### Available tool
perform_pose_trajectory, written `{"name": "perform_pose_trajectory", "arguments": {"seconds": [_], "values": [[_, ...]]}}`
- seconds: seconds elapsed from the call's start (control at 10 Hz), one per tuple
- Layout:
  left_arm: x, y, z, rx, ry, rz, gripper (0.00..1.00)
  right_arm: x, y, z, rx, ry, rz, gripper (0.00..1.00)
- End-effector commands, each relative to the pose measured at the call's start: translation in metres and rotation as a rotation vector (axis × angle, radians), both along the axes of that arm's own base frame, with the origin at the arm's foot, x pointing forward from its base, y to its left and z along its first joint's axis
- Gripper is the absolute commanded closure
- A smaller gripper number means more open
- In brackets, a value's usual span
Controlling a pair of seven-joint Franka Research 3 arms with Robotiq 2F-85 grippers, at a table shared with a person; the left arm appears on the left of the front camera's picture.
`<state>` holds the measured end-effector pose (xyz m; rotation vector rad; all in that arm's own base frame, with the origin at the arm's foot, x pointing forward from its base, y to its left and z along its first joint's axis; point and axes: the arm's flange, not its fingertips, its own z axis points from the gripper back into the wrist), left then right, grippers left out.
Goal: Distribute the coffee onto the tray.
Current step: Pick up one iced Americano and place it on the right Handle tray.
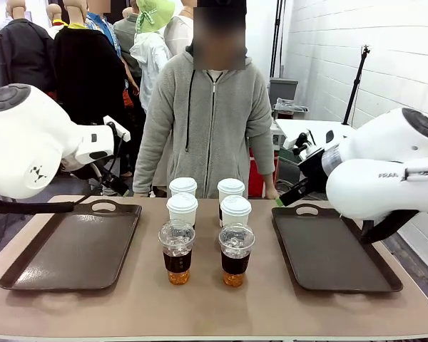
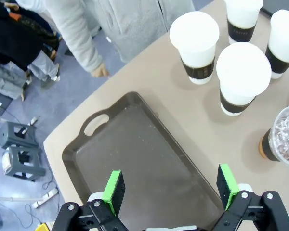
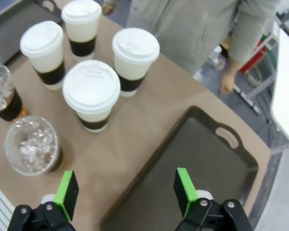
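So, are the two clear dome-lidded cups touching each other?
Apart. The front view shows bare table between the left clear cup and the right clear cup.

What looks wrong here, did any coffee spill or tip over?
Nothing stands out. The four white cups and two clear cups stand upright, lids on, between the left tray and right tray; the table looks dry.

dark letters "fra" stand on the white shell of the right arm [image 1: 385,187], cut off by a band just beside them. sleeve print on the paper cups [image 2: 242,12] is too blurred to read.
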<state>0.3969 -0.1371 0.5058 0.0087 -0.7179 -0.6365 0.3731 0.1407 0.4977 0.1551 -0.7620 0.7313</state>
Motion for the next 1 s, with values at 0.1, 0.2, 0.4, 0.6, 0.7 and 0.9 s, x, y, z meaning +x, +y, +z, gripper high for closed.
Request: {"name": "perform_pose_trajectory", "arguments": {"seconds": [0.1,0.2,0.4,0.6,0.7,0.9], "values": [[-0.006,0.017,0.02,-0.11,-0.042,-0.153,0.0,-0.002,-0.021,0.007,0.101,-0.016,0.13,0.0],[-0.009,0.023,0.024,-0.137,-0.064,-0.193,0.0,-0.002,-0.025,0.01,0.139,-0.025,0.172,0.0],[-0.017,0.035,0.026,-0.205,-0.077,-0.23,0.0,-0.004,-0.033,0.012,0.181,-0.039,0.209,0.0],[-0.025,0.04,0.029,-0.278,-0.091,-0.292,0.0,-0.005,-0.039,0.012,0.224,-0.048,0.244,0.0],[-0.027,0.042,0.03,-0.284,-0.103,-0.295,0.0,-0.005,-0.038,0.012,0.235,-0.05,0.256,0.0],[-0.027,0.038,0.033,-0.281,-0.113,-0.305,0.0,-0.005,-0.035,0.014,0.238,-0.055,0.247,0.0]]}}
